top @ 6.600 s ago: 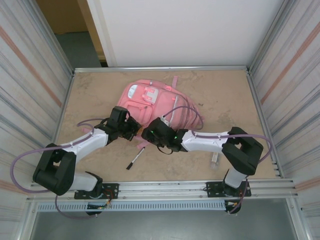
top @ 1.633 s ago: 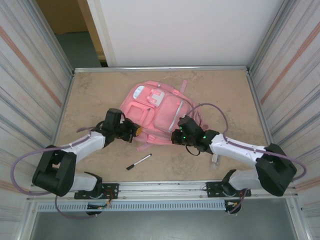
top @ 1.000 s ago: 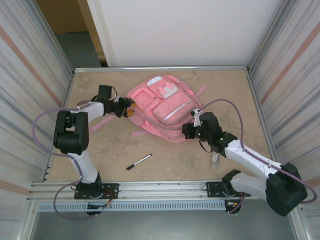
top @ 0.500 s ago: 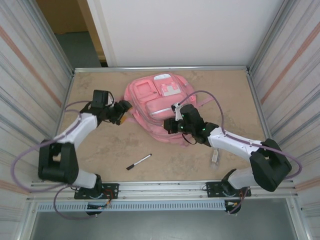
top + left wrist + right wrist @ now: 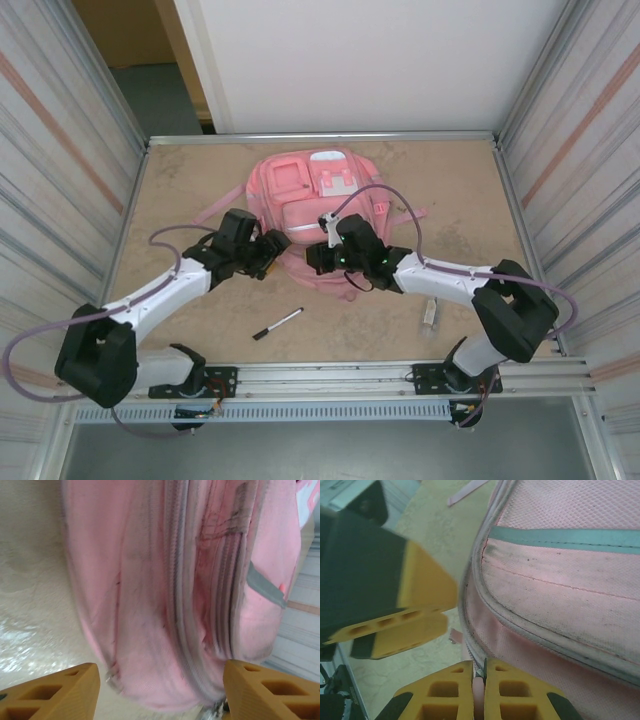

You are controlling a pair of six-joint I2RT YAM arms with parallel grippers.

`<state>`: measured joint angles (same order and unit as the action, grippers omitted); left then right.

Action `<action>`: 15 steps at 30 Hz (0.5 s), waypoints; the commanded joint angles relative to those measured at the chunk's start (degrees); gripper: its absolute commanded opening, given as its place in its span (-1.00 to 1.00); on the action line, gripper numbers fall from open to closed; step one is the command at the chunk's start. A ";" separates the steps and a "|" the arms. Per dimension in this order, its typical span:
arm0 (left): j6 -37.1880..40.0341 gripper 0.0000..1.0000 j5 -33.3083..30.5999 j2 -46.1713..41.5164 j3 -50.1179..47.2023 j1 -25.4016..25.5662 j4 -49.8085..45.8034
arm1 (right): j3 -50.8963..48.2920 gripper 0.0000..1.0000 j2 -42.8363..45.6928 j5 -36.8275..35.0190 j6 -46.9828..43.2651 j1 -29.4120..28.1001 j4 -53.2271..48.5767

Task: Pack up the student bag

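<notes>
Table [image 5: 430, 200]: student bag [image 5: 292, 212] in right pincer [image 5: 479, 674] (wrist close-up)

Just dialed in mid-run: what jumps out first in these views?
The pink student bag fills the middle of the table, both arms meeting at its near edge. The right gripper is pinched shut on that edge, the left gripper open beside it. A black marker lies loose nearer the bases.
</notes>
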<state>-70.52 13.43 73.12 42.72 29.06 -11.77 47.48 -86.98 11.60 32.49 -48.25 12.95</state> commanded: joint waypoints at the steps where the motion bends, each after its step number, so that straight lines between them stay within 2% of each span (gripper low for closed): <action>1: -2.39 0.27 0.19 3.85 2.08 0.84 6.34 | 2.00 -1.00 -0.55 0.21 -0.50 -2.22 3.67; 4: 0.58 0.21 -0.79 7.22 6.26 3.51 5.31 | 1.91 -1.00 -1.13 -0.31 -0.67 -3.29 3.92; 5: 0.60 0.13 -1.29 8.13 6.88 4.11 5.24 | 1.83 -1.00 -1.20 -0.51 -0.70 -3.47 3.97; 7: -0.25 -0.07 -0.42 9.38 6.52 4.59 7.37 | 1.56 -1.00 -1.64 -0.86 -0.57 -3.75 4.20; 9: -1.02 -0.35 -0.62 9.85 4.90 4.36 9.84 | 1.48 -1.00 -1.59 -1.05 -0.49 -3.70 3.61; 11: -0.92 -0.78 -1.39 9.72 4.08 3.40 9.55 | 1.47 -1.00 -0.91 -1.74 -1.91 -3.62 1.18; 13: 1.12 -0.97 -0.79 8.97 4.23 1.35 7.83 | 1.17 -1.00 0.43 -3.81 -4.18 -3.31 -2.65; 15: 3.26 -1.00 -1.26 7.57 4.40 -0.45 4.84 | 0.18 -1.00 2.17 -5.33 -5.90 -2.11 -5.91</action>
<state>-70.24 13.61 82.56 46.81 31.11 -7.86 47.48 -88.09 6.24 30.24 -50.02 11.05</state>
